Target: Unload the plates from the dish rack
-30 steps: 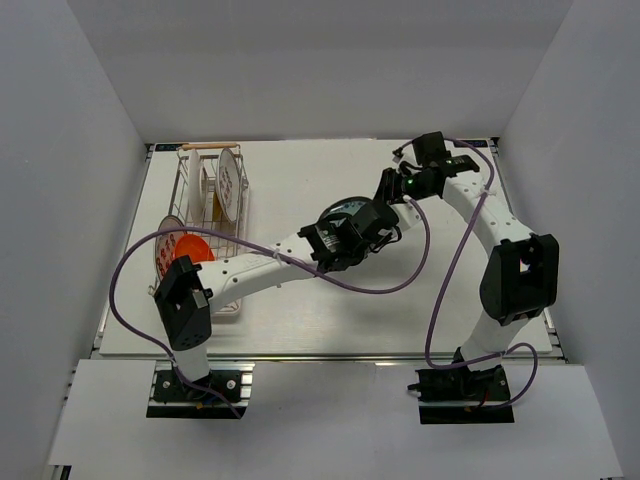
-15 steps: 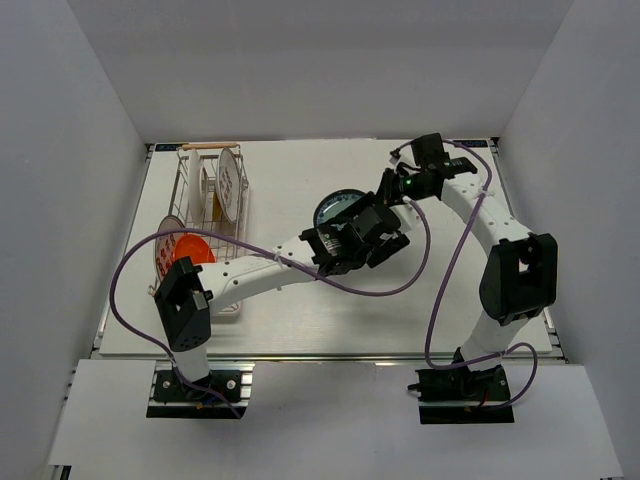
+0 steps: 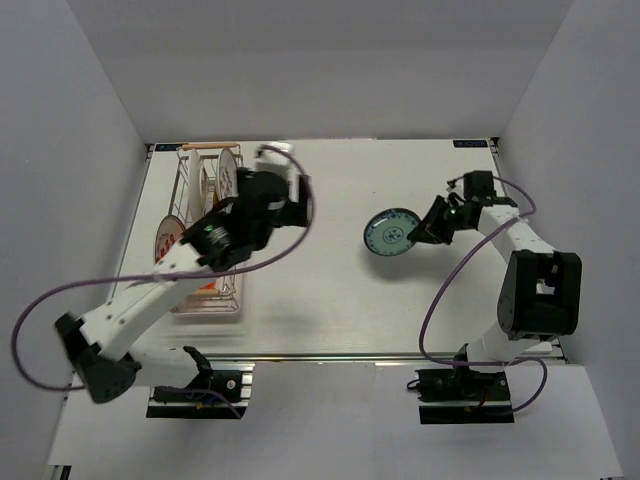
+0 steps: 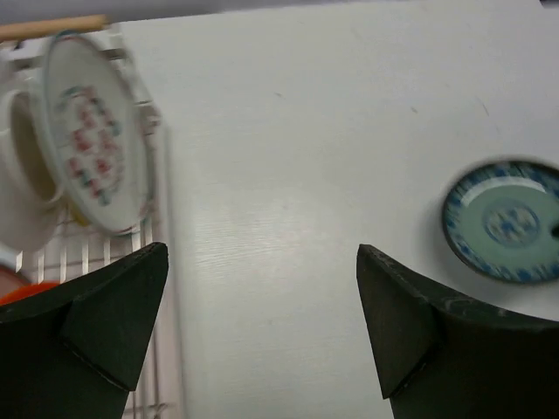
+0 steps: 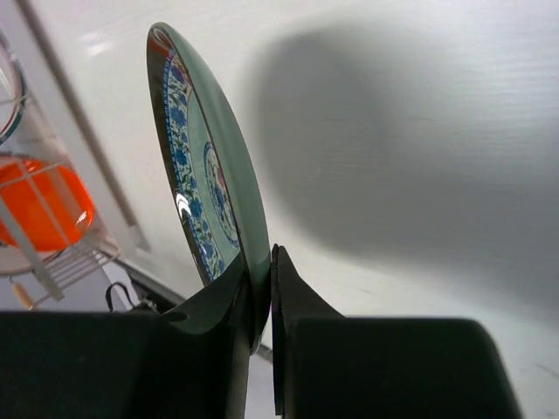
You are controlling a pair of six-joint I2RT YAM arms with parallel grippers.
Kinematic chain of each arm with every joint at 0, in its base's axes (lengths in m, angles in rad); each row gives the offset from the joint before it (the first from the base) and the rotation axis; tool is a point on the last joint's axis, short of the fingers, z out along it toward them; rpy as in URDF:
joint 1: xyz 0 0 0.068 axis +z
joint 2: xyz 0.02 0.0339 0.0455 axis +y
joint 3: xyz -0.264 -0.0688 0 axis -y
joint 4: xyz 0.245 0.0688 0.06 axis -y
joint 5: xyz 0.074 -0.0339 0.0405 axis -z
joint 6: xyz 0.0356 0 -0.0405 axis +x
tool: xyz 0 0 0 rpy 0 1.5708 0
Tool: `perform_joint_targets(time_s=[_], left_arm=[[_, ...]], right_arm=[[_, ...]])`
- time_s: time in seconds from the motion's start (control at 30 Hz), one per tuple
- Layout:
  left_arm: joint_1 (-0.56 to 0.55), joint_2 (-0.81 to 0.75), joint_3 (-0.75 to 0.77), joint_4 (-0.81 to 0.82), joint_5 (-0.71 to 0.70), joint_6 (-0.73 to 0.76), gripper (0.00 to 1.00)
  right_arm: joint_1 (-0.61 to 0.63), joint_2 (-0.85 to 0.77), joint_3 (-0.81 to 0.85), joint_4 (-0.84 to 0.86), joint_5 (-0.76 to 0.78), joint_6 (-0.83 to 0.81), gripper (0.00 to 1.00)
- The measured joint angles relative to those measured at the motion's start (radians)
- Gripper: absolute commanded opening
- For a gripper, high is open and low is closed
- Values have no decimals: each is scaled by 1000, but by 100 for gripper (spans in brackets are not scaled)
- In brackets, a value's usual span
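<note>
From above, the white table [image 3: 330, 300] lies bare between my two arms. My purple cable [image 3: 40, 300] loops wide on the left. The dish rack [image 3: 183, 195] sits at the far left with its wooden handle [image 3: 205, 146] at the back. My left arm crosses over its near half and hides most of what stands there. The plate with red-green marks [image 3: 230, 172] and the plate with teal-red rings [image 3: 167, 236] still show. Half a second ago my left arm stretched to the middle, meeting my right arm at the small blue patterned plate [image 3: 392, 234]. Now my left gripper [image 3: 288, 195], blurred, has swung back beside the rack. The blue plate has moved right, pinched at its edge by my right gripper [image 3: 425, 230], well apart from the rack.

From my left wrist, my left gripper [image 4: 262, 288] is spread wide with nothing between the fingers. The red-green plate [image 4: 87, 144] stands tilted in the rack [image 4: 162, 288], a sliver of the orange-red plate [image 4: 17, 292] below it. The blue plate [image 4: 505, 220] shows far right, pale green inside a blue ring.

From my right wrist, my right gripper [image 5: 262, 279] is clamped on the blue plate's [image 5: 210, 183] rim. The plate stands edge-on, with blue scrollwork and a reddish lip. The orange-red plate [image 5: 39, 205] glows behind rack wires [image 5: 26, 253].
</note>
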Motion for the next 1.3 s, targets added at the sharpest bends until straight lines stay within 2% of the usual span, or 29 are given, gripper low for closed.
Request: perform_joint_targets(time_s=[0.1,0.2,0.4,0.53,0.73,0.77,0.83,1.17,1.2,1.23,1.27,1.3], left_arm=[[114,-144,-74,-24,-34,-87,98],[203,-202,-109,-61,-45,-166,98],[377,-107,-128,-149,12,-284,95],[472,-58,-157,-180,82,-334,98],[535,-43,-151,-239,116,-380,98],[541,-40,-151,-248,117,-384,98],[548,-37,-146,-276,122,-387,98],[550,-23,-76,-416,11,-414,98],[550,-23,-76,-428,-7,-416,98],[550,-22,-76,-441,-30,-417,98],[550,-20,-76,-452,-54,-418,98],[550,-18,-76,-463,-75,-417,98]], right_arm=[[-79,-6,-103,69,0,-8,0],[-129,-8,-165,126,8,-20,0],[-196,-31,-241,237,63,-37,0],[-238,-32,-284,282,88,-44,9],[-257,-32,-308,325,90,-56,31],[-258,-32,-311,325,95,-57,43],[-260,-32,-314,322,112,-66,53],[-266,-32,-314,303,179,-82,67],[-266,-32,-314,301,186,-82,73],[-266,-33,-314,299,193,-81,84],[-266,-35,-314,297,200,-81,89],[-266,-40,-314,294,208,-81,89]])
